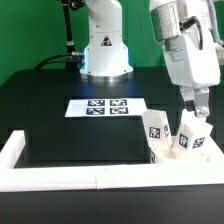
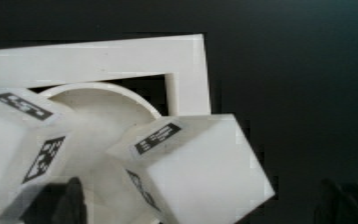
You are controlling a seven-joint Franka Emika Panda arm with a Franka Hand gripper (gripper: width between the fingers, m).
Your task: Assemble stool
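The round white seat (image 2: 91, 105) lies in the corner of the white border rail (image 2: 185, 60). A white blocky leg (image 2: 202, 160) with a black-and-white tag leans over the seat's edge. A second tagged leg (image 2: 12, 140) stands at the seat's other side. In the exterior view the legs (image 1: 155, 128) (image 1: 193, 132) stand close together at the right, by the rail's corner. My gripper (image 1: 198, 108) hangs just above the right-hand leg. In the wrist view my gripper (image 2: 194, 208) is open, its dark fingers (image 2: 43, 205) apart on either side of the middle leg, not touching it.
The marker board (image 1: 107, 106) lies flat on the black table toward the robot base (image 1: 103, 50). The white border rail (image 1: 60, 172) runs along the front and up the exterior view's left side (image 1: 12, 148). A green backdrop stands behind.
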